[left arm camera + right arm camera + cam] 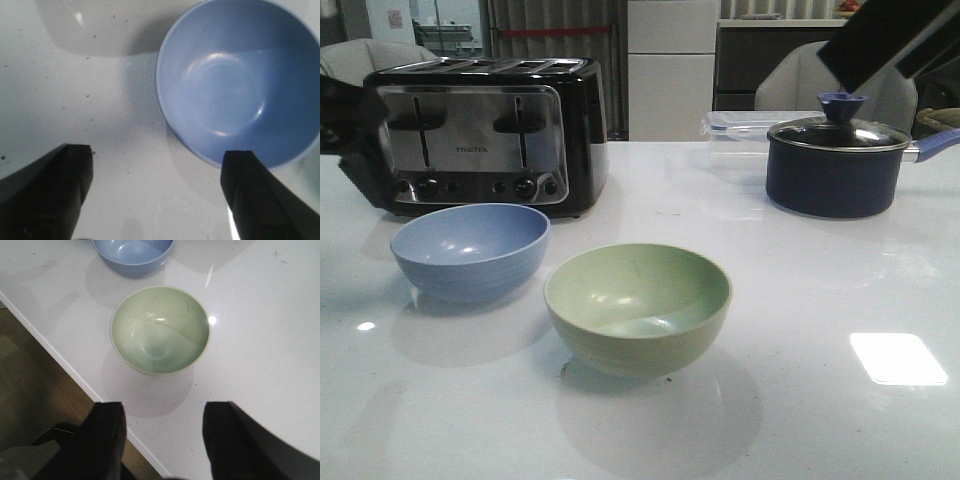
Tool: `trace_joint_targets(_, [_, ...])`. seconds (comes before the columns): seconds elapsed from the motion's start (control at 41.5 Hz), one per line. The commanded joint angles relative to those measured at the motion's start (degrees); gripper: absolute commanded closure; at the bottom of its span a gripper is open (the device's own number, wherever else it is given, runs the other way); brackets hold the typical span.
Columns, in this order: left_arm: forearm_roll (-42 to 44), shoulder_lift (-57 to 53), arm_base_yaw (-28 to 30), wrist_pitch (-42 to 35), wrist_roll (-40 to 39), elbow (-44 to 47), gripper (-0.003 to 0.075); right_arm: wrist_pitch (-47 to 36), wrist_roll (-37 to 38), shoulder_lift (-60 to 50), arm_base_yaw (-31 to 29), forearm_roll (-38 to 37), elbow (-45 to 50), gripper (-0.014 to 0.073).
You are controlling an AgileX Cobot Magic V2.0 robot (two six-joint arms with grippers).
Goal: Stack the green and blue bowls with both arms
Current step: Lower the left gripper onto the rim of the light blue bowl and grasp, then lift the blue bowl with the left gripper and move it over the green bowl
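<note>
The blue bowl point(470, 248) stands upright and empty at the left of the white table, in front of the toaster. The green bowl point(638, 305) stands upright and empty just to its right, nearer the front edge; the two are apart. My left gripper point(157, 172) is open and empty above the table beside the blue bowl point(240, 80), one finger over its rim. My right gripper point(164, 425) is open and empty, high above the table to the right of the green bowl point(160, 330), with the blue bowl point(132, 252) beyond it. In the front view only dark arm segments show, at the left edge and the top right.
A black and chrome toaster point(485, 135) stands behind the blue bowl. A dark navy lidded pot point(840, 160) stands at the back right with a clear plastic box point(740, 125) behind it. The table's front edge point(75, 375) and the floor show in the right wrist view.
</note>
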Motion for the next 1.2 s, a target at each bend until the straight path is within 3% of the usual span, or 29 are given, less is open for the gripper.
trace_joint_targets(0.0, [-2.3,4.37,-0.28,-3.51,0.08,-5.16,0.0183,-3.13,-0.91,-1.73,0.03,-0.35,-1.5,0.0128])
trace_joint_targets(0.169, [-3.24,12.46,-0.28,-4.15,0.08,-10.66,0.0273,-3.08,-0.91,-1.73,0.03,-0.59,-1.5,0.0128])
trace_joint_targets(0.481, [-3.54,15.56,-0.39,-3.93,0.08,-13.28,0.0629,-3.08,-0.91,-1.73,0.03,-0.8,-1.5,0.0128])
trace_joint_targets(0.77, [-3.68,7.82,-2.89,-0.05,0.21,-13.28,0.0623,-3.08,-0.91,-1.73,0.03,-0.8,-1.5,0.0128])
trace_joint_targets(0.987, [-4.64,0.61,-11.13,1.55,1.12,-13.28,0.0623,-3.19,-0.91,-1.73,0.03,-0.86,-1.5,0.0128])
trace_joint_targets(1.18, [-4.77,0.52,-19.57,1.18,1.12,-13.28,0.0623,-3.19,-0.91,-1.73,0.03,-0.86,-1.5,0.0128])
